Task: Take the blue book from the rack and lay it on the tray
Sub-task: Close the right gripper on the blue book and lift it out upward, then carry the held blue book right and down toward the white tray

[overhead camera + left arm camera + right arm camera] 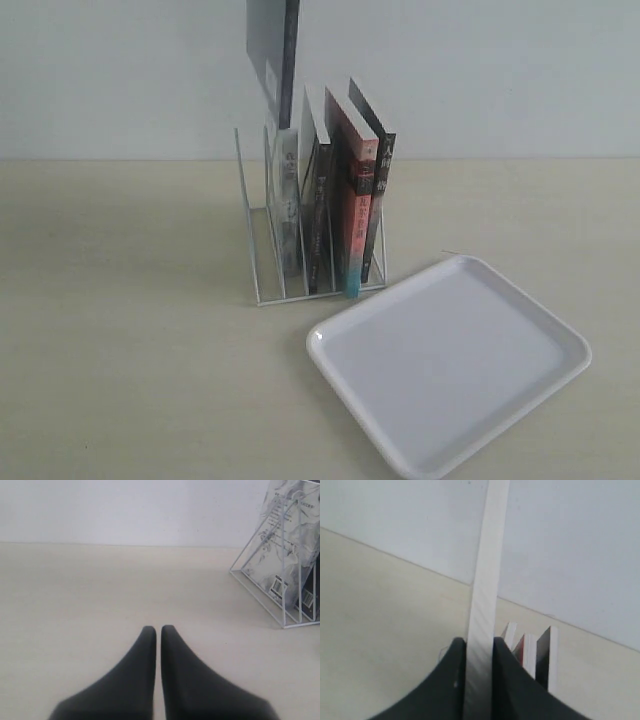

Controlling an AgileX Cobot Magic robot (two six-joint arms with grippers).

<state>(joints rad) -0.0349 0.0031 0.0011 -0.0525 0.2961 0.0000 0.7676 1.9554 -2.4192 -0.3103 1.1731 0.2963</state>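
The large white glossy rectangular tray (450, 370) lies nearest, on the right of the tabletop, with nothing in it. Behind it to the left, the small white wire rack (249, 225) holds a marbled grey book (288, 200), a pink-and-teal-spined book (357, 225) and two dark ones. The thin blue book (272, 55) hangs upright above the rack, with the right end effector (479, 642) clamped on its page edge. The left end effector (158, 630) is pinched closed, holding nothing. The extraction looks done; next comes carrying the book nearer and rightward, then tipping it flat over the tray.
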